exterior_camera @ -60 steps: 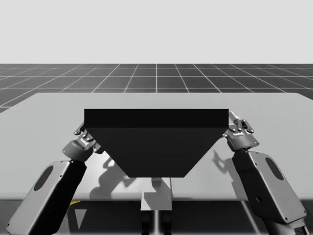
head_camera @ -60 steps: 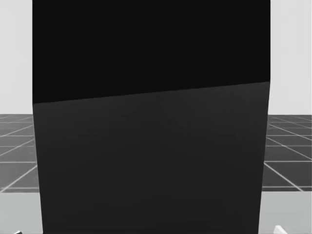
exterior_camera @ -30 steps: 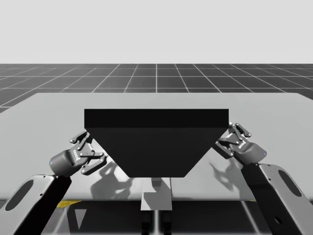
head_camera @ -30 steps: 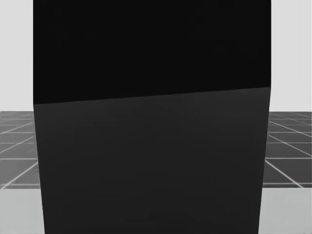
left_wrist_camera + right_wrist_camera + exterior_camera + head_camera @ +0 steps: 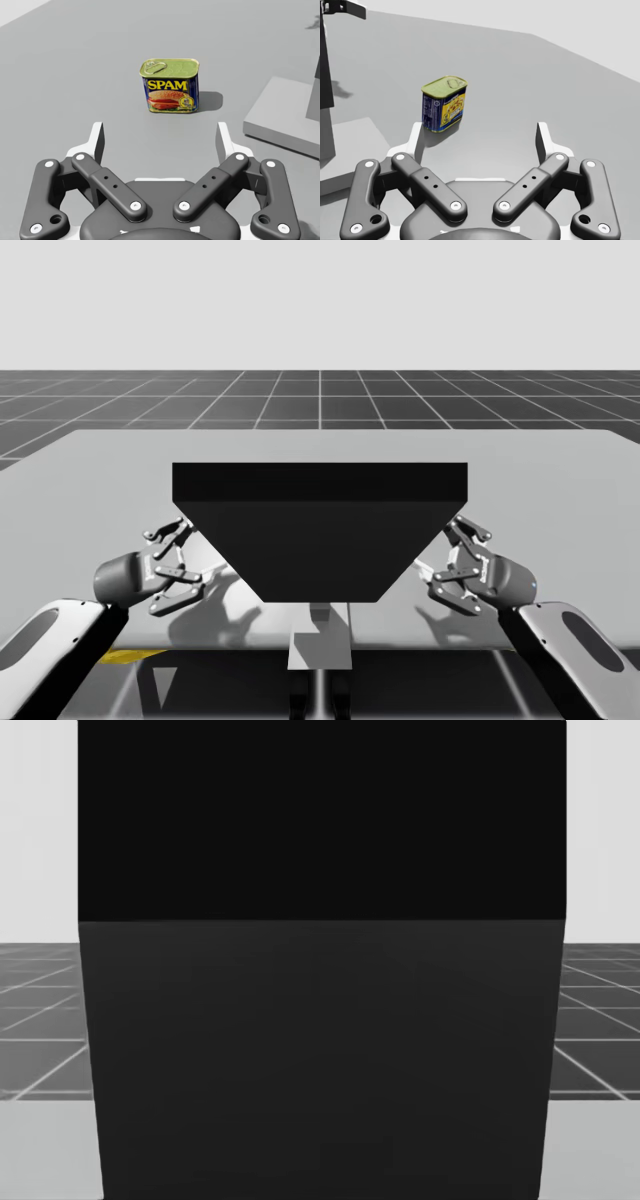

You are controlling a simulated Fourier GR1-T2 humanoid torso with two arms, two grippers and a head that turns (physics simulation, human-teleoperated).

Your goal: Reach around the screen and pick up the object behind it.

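Now left gripper, right gripper nearer the front beside the screen.

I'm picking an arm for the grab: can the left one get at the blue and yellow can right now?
Probably yes: the can stands straight ahead of the open left gripper, only bare table between them.
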